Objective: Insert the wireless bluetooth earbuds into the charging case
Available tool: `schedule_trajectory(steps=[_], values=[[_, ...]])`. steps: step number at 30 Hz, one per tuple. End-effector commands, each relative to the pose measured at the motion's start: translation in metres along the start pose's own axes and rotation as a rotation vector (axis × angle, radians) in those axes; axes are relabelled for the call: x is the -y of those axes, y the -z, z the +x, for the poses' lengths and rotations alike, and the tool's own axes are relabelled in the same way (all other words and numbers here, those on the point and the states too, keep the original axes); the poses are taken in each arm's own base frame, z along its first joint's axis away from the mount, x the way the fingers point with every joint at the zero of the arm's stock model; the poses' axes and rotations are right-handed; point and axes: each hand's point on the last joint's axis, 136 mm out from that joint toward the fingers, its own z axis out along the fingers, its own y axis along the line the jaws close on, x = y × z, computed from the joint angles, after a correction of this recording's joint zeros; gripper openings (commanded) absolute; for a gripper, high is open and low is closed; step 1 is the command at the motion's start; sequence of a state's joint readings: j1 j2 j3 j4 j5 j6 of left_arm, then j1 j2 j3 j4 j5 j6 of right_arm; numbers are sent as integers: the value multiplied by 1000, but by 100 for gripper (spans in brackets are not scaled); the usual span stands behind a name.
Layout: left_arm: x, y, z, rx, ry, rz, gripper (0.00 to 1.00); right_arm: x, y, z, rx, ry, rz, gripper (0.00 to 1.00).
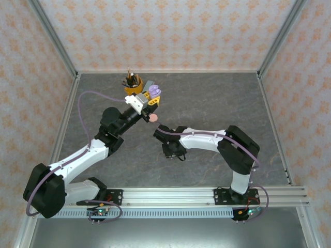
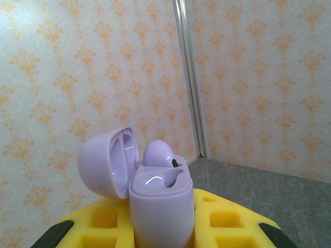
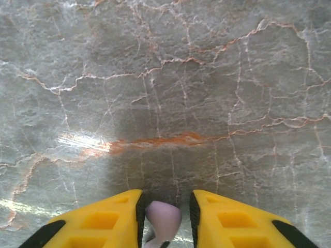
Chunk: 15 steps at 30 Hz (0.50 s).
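Note:
My left gripper (image 2: 160, 219) is shut on the lilac charging case (image 2: 158, 206), holding it upright above the table. The case lid (image 2: 106, 163) hangs open to the left. One lilac earbud (image 2: 158, 153) sits in the far slot; the near slot is empty. From above, the case (image 1: 154, 91) shows at the tip of the left gripper (image 1: 151, 98). My right gripper (image 1: 175, 152) points down at the table's middle. Between its yellow fingers (image 3: 116, 217) lies another lilac earbud (image 3: 163, 217). It touches the left pad, with a gap to the right pad.
An orange cup of pens (image 1: 132, 82) stands at the back, just behind the left gripper. A small pink round thing (image 1: 154, 119) lies on the marbled table (image 1: 217, 103) between the two grippers. Patterned walls close in the back and both sides.

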<state>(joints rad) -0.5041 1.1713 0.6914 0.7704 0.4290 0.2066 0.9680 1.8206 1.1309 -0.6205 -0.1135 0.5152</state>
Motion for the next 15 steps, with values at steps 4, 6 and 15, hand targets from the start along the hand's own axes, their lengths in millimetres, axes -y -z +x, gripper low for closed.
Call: schedule_trajectory(steps=[4, 6, 15], values=[[-1, 4, -7, 29, -2, -15, 0, 7, -6, 0, -1, -3, 33, 30], [-1, 4, -7, 29, -1, -16, 0, 7, -6, 1, -3, -5, 32, 29], [-1, 3, -8, 32, 1, -15, 0, 7, -2, 4, -4, -39, 12, 32]])
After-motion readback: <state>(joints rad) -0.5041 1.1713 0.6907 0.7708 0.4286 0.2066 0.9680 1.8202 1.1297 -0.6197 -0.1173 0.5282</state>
